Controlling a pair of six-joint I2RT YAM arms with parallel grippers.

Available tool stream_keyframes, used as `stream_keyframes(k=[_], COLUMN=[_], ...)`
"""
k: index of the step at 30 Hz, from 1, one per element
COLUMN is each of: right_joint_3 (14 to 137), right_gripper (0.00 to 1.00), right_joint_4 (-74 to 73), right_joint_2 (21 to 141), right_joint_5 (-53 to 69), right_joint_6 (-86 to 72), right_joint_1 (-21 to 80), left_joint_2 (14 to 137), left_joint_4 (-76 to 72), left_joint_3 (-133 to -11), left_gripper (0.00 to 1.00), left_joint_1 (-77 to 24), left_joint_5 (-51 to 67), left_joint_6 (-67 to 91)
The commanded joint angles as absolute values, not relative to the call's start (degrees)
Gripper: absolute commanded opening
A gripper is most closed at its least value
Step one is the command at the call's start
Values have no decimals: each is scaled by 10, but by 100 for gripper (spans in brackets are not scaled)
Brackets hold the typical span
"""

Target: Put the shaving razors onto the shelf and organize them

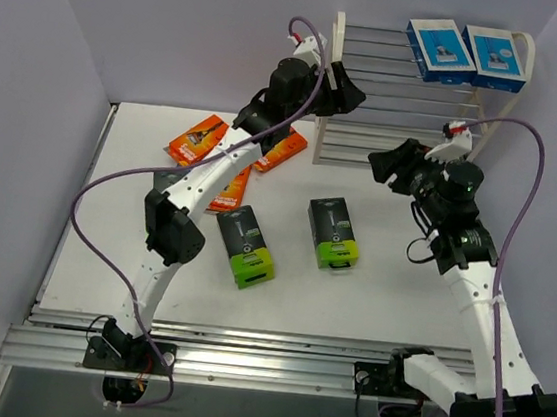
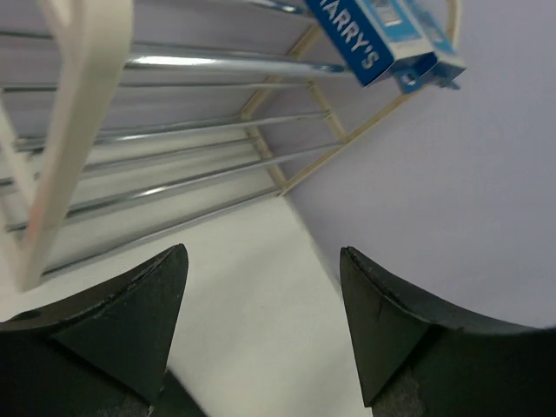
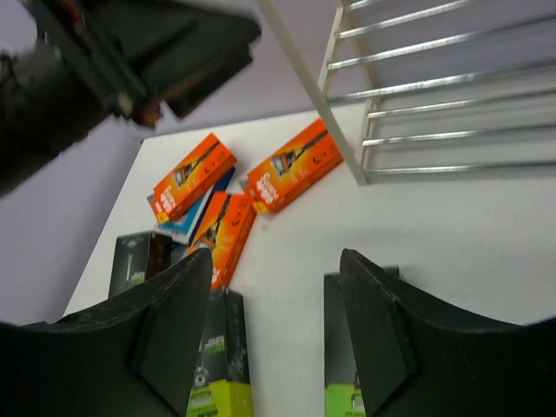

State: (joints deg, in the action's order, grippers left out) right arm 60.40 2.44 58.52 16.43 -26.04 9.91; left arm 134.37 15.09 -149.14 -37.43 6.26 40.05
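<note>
The cream-white shelf (image 1: 422,94) stands at the back right. Two blue-and-white razor packs (image 1: 441,48) (image 1: 494,57) lie on its top tier and also show in the left wrist view (image 2: 369,35). Three orange packs (image 1: 198,139) (image 1: 281,151) (image 1: 230,188) lie left of the shelf. In the right wrist view a third blue pack (image 3: 193,219) is partly hidden under them. Two black-and-lime packs (image 1: 246,246) (image 1: 333,232) lie mid-table, and a third (image 3: 139,259) lies further left. My left gripper (image 1: 350,94) is open and empty beside the shelf's left post. My right gripper (image 1: 384,165) is open and empty in front of the shelf.
Lilac walls close in the table on the left, back and right. The shelf's lower tiers (image 2: 174,130) hold nothing. The left arm (image 1: 201,180) reaches over the orange packs. The table's near edge is a metal rail (image 1: 240,365).
</note>
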Motion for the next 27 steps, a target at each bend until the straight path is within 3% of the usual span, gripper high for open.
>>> stream_keyframes(k=[1, 7, 12, 23, 27], right_joint_3=[731, 957, 1107, 1353, 1412], right_gripper=[57, 74, 82, 100, 100], right_joint_4=[37, -22, -22, -55, -47], right_joint_2=[648, 822, 937, 1111, 1170], right_joint_5=[109, 66, 42, 25, 35], right_joint_6=[-204, -159, -158, -166, -195], right_joint_1=[108, 112, 117, 115, 117], left_joint_2=[1199, 1049, 937, 785, 782], left_joint_4=[185, 168, 157, 153, 141], left_joint_3=[-1400, -1157, -987, -742, -700], left_gripper=[80, 85, 88, 94, 96], left_joint_1=[-367, -327, -294, -248, -251], left_joint_5=[17, 17, 13, 5, 5], left_joint_6=[310, 282, 256, 199, 196])
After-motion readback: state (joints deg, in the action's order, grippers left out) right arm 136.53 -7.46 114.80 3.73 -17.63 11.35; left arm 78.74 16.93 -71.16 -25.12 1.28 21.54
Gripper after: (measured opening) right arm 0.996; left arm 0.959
